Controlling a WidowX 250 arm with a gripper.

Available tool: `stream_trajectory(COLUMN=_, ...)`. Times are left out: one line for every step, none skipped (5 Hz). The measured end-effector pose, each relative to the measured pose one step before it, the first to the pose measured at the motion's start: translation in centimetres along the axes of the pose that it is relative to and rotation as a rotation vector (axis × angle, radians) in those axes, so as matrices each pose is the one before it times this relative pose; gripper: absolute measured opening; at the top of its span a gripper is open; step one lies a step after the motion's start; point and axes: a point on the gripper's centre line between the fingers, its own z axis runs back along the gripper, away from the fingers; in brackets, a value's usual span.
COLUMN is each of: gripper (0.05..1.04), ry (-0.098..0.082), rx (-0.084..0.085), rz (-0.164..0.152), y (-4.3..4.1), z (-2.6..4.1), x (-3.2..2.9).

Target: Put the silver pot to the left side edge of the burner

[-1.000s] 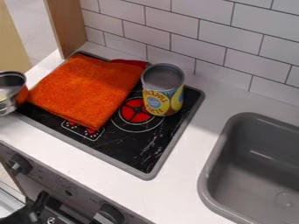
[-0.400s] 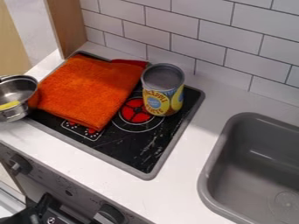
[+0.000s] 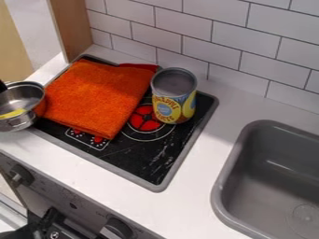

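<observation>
At the left edge of the camera view, a small black part of the gripper (image 3: 3,87) shows beside the far left rim of the pot; the rest is cut off. The silver pot (image 3: 24,120) is upright with a yellow item (image 3: 12,113) inside, its left part out of view. Its right side is against the orange cloth and overlaps the left edge of the black burner plate (image 3: 146,158). Whether its bottom touches the counter, I cannot tell.
The folded orange cloth (image 3: 100,98) covers the burner's left and back part. A pineapple can (image 3: 174,100) stands on its back right. To the right is a grey sink (image 3: 268,158); a tiled wall (image 3: 211,37) runs behind, with stove knobs (image 3: 115,228) in front.
The pot has come in rightward from the left edge, and the cloth's left side has shifted slightly right. A black bit of the gripper has appeared at the pot's rim.
</observation>
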Motion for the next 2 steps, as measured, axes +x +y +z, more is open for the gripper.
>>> stream_trajectory(gripper=0.467, ry=-0.0298, rx=0.0224, rz=0.0202, y=-0.123, z=0.086, x=0.043)
stream_trajectory(gripper=0.766, ry=-0.0052, rx=-0.0123, rz=0.0287, y=-0.253, z=0.371, x=0.339)
